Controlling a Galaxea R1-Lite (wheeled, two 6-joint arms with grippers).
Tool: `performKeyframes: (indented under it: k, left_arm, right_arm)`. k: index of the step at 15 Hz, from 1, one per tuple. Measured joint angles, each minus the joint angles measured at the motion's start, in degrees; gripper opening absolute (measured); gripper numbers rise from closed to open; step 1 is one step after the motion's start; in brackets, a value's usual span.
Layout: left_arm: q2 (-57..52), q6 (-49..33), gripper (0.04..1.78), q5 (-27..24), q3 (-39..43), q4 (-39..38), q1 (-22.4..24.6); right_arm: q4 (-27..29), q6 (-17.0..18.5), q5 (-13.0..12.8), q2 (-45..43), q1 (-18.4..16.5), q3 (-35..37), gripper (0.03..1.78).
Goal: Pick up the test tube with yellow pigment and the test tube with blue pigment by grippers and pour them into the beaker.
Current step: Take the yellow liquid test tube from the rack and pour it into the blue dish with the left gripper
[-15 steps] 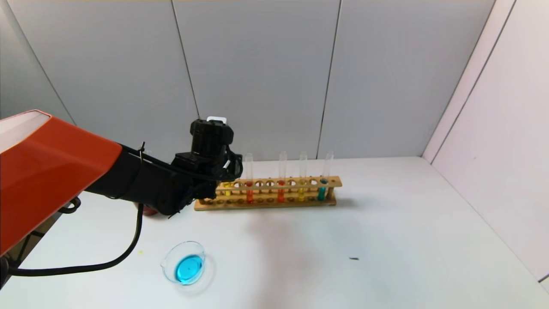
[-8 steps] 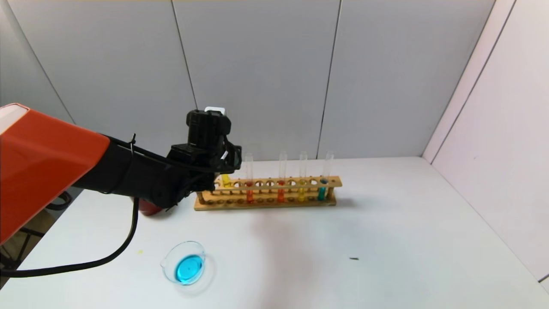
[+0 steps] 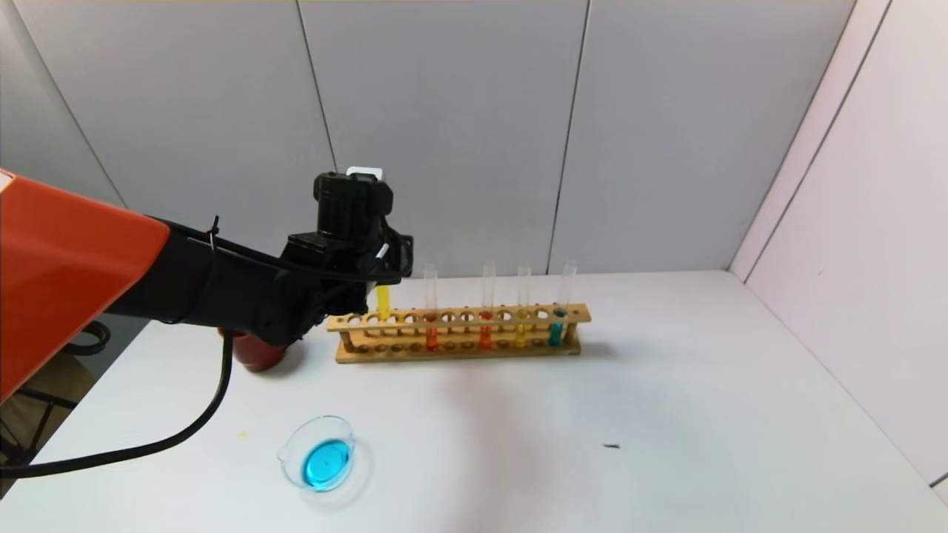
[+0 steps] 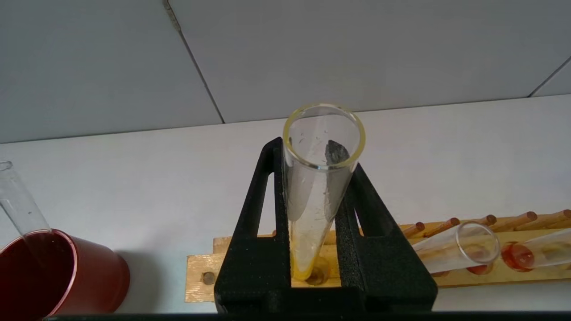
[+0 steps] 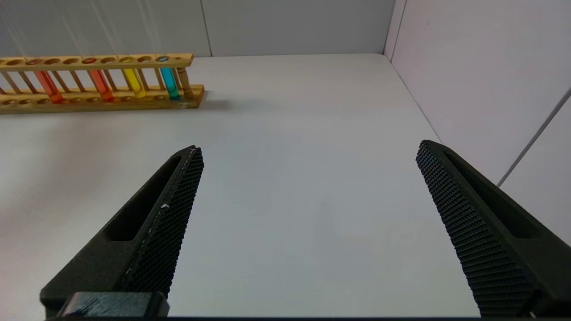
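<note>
My left gripper point(image 3: 374, 285) is shut on the test tube with yellow pigment point(image 3: 383, 302) and holds it upright, lifted partly out of the left end of the wooden rack point(image 3: 459, 354). In the left wrist view the tube point(image 4: 314, 196) sits between my closed gripper point(image 4: 314, 147) fingers, its yellow bottom just above a rack hole. A second yellow tube point(image 3: 521, 329) and the test tube with blue pigment point(image 3: 556, 326) stand in the rack's right part. The beaker point(image 3: 321, 459) holds blue liquid at the front left. My right gripper point(image 5: 308, 151) is open and empty over bare table.
Two orange-red tubes point(image 3: 431, 333) stand mid-rack. A dark red cup point(image 3: 255, 352) with an empty tube in it point(image 4: 20, 205) stands left of the rack, under my left arm. A cable point(image 3: 185, 437) hangs near the beaker. Grey walls close the back and right.
My left gripper has risen with the yellow tube, drawing it up out of the rack. The rest has not moved.
</note>
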Motion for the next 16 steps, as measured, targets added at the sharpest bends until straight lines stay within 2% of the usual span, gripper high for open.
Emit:
performKeyframes:
  k: [5, 9, 16]
  left_arm:
    - [-2.1, 0.0, 0.33, 0.0, -1.4, 1.5, -0.1]
    - [-6.3, 1.8, 0.33, 0.1, -1.7, 6.8, 0.1]
    - [-19.8, 3.5, 0.33, 0.3, -0.1, 25.8, 2.9]
  right_arm:
    - [0.0, 0.0, 0.0, 0.0, 0.0, 0.0, 1.74]
    - [0.0, 0.0, 0.0, 0.0, 0.0, 0.0, 1.74]
    - [0.0, 0.0, 0.0, 0.0, 0.0, 0.0, 1.74]
